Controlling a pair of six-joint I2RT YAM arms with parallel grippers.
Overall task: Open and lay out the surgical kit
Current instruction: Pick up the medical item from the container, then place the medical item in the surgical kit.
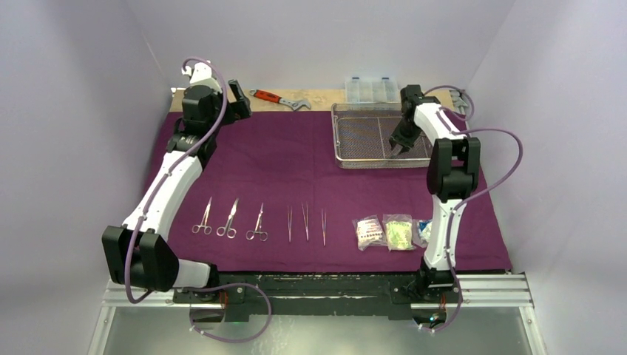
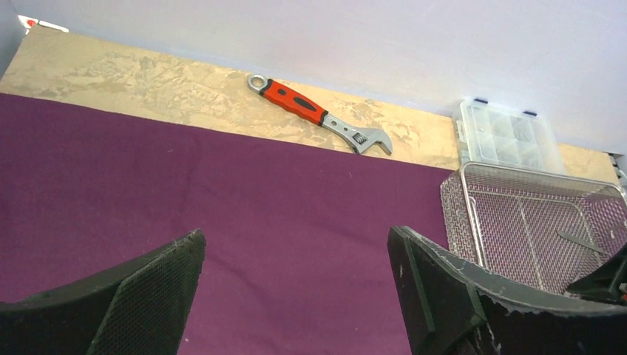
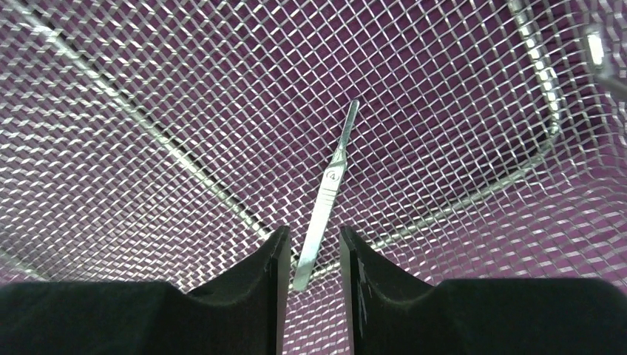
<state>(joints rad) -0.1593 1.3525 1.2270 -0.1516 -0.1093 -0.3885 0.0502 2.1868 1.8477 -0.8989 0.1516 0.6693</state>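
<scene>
The dark-purple cloth point(image 1: 296, 170) lies spread over the table. Along its near side lie three scissor-like forceps point(image 1: 229, 220), three slim tweezers point(image 1: 305, 220) and three clear packets point(image 1: 399, 231) in a row. The wire-mesh tray point(image 1: 336, 137) stands at the back right. My right gripper point(image 1: 399, 146) reaches down into it. In the right wrist view its narrowly parted jaws point(image 3: 310, 244) straddle the end of a flat steel handle point(image 3: 325, 196) lying on the mesh, with a gap on each side. My left gripper point(image 2: 296, 244) hovers wide open and empty over the cloth at the back left.
A red-handled wrench point(image 2: 318, 115) lies on the bare wooden strip behind the cloth. A clear plastic compartment box point(image 2: 506, 137) stands behind the tray point(image 2: 462, 214). White walls close in the back and both sides.
</scene>
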